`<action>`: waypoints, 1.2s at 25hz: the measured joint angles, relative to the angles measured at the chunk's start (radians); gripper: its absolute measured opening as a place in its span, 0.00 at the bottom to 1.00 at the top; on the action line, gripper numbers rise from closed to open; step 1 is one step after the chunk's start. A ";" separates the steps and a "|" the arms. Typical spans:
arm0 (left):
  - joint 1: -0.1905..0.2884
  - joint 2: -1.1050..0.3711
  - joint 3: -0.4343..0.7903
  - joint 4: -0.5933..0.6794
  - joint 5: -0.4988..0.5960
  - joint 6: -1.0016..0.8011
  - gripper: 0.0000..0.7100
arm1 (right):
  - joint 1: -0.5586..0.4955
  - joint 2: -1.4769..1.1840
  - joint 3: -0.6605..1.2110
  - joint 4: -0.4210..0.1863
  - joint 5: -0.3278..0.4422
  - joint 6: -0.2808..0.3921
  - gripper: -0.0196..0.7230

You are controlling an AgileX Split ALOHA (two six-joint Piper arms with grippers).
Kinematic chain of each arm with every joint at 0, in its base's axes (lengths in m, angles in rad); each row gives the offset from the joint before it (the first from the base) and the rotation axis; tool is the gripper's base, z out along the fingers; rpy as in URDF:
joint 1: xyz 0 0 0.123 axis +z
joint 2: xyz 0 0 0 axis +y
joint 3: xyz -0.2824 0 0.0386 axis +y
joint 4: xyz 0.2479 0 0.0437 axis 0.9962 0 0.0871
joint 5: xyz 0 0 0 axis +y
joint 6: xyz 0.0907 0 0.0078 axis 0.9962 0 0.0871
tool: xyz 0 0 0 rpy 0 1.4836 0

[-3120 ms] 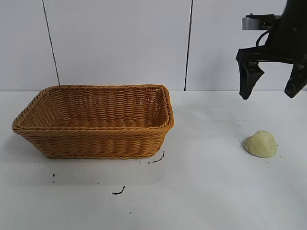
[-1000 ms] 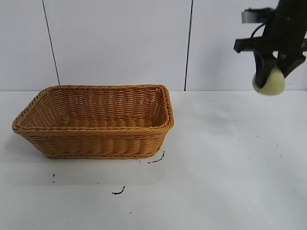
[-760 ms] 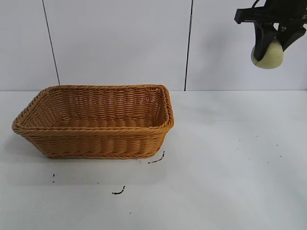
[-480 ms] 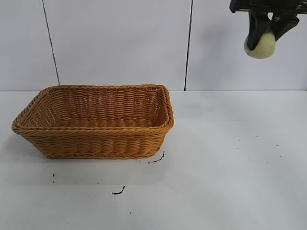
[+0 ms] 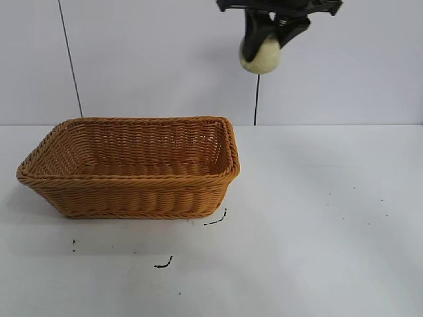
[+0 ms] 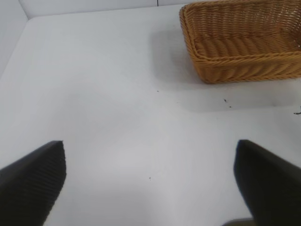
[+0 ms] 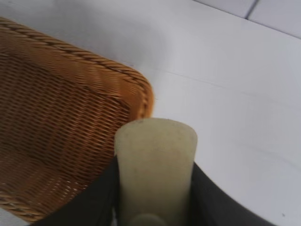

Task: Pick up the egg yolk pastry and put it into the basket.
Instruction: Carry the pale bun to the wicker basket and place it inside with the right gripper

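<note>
— Since 0.5 s ago, what moved?

— Carried toward the basket (image 5: 132,165), the egg yolk pastry (image 5: 259,56) now hangs high above and just beyond the basket's right end, pinched in my right gripper (image 5: 264,36).

— And the gap left?

— I judge the basket interior lies down and leftward. The left gripper (image 6: 150,183) gapes wide, holding nothing, well off from the basket.

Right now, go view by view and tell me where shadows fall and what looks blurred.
Exterior view: the basket throws a soft shadow on the table at its left end and along its front; the right tool and the egg yolk pastry are blurred. Left wrist view: the left tool fingers are blurred dark wedges. Right wrist view: the basket rim is smeared.
</note>
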 joint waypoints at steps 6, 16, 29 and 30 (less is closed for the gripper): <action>0.000 0.000 0.000 0.000 0.000 0.000 0.98 | 0.063 0.148 0.000 0.005 -0.200 0.010 0.36; 0.000 0.000 0.000 0.000 0.000 0.000 0.98 | 0.064 0.306 0.000 0.005 -0.324 0.034 0.38; 0.000 0.000 0.000 0.000 0.000 0.000 0.98 | 0.044 0.179 0.000 0.002 -0.241 0.047 0.84; 0.000 0.000 0.000 0.000 0.000 0.000 0.98 | 0.035 0.150 0.000 0.002 -0.222 0.047 0.84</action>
